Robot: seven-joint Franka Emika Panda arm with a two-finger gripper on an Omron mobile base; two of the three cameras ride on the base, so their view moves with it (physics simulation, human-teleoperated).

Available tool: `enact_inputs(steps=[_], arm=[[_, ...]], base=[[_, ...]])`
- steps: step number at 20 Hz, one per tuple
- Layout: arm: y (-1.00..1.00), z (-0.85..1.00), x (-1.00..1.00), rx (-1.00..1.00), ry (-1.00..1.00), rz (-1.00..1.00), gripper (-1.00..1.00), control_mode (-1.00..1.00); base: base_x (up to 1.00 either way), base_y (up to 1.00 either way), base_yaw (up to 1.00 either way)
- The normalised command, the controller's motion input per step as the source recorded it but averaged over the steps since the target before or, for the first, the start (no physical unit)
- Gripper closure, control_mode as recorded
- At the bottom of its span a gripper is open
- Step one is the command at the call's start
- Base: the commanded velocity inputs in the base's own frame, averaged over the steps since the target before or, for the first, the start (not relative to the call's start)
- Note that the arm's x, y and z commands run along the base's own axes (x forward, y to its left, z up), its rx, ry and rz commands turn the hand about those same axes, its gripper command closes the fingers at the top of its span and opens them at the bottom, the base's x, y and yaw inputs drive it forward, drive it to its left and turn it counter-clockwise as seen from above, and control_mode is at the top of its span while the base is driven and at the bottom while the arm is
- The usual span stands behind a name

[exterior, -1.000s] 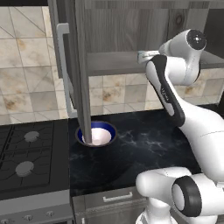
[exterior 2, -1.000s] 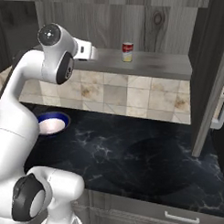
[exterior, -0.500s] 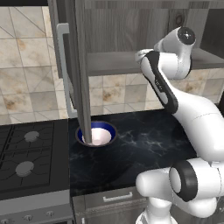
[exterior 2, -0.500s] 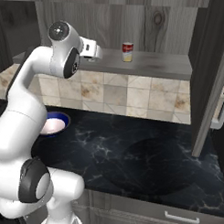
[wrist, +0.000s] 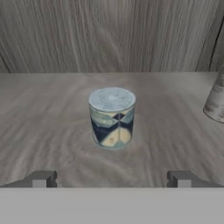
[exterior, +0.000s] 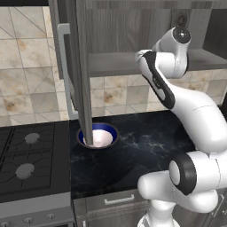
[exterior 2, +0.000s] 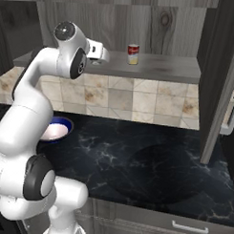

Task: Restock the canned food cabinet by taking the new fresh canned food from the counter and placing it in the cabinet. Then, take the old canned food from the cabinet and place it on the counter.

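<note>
The old canned food [wrist: 112,118], a pale blue-grey can with a silvery top, stands upright on the cabinet's plank shelf [wrist: 52,131], straight ahead of my gripper [wrist: 112,180]. The jaws are open, wider than the can, and stop short of it with nothing between them. The new fresh canned food [exterior 2: 133,54], red above and white below, stands on the same shelf [exterior 2: 163,68] to the right of my gripper [exterior 2: 103,55]; its edge [wrist: 216,101] shows in the hand view. The black counter [exterior 2: 150,163] lies below.
The cabinet's left door [exterior: 82,66] with its bar handle [exterior: 65,71] hangs open over a blue bowl [exterior: 98,136] on the counter. The right door [exterior 2: 220,84] is open too. A gas stovetop [exterior: 26,159] sits at the left.
The arm's elbow has risen and the hand has moved a little further in over the shelf. Both cans stand where they were, and the jaws have stayed open.
</note>
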Motion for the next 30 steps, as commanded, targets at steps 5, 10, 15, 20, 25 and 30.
enact_inputs(steps=[5, 10, 15, 20, 25, 30], arm=[[0.00, -0.11, 0.23, 0.00, 0.00, -0.04, -1.00, -1.00], [0.00, -0.03, 0.24, 0.00, 0.00, -0.04, -1.00, -1.00], [0.00, 0.00, 0.15, 0.00, 0.00, -0.04, -1.00, -1.00], [0.00, 0.00, 0.12, 0.00, 0.00, -0.03, -1.00, -1.00], [0.00, 0.00, 0.13, 0.00, 0.00, -0.03, -1.00, -1.00], [0.00, 0.00, 0.11, 0.00, 0.00, -0.02, -1.00, -1.00]], base=[[0.00, 0.00, 0.00], [0.00, 0.00, 0.00], [0.00, 0.00, 0.00], [0.00, 0.00, 0.00], [0.00, 0.00, 0.00], [0.00, 0.00, 0.00]])
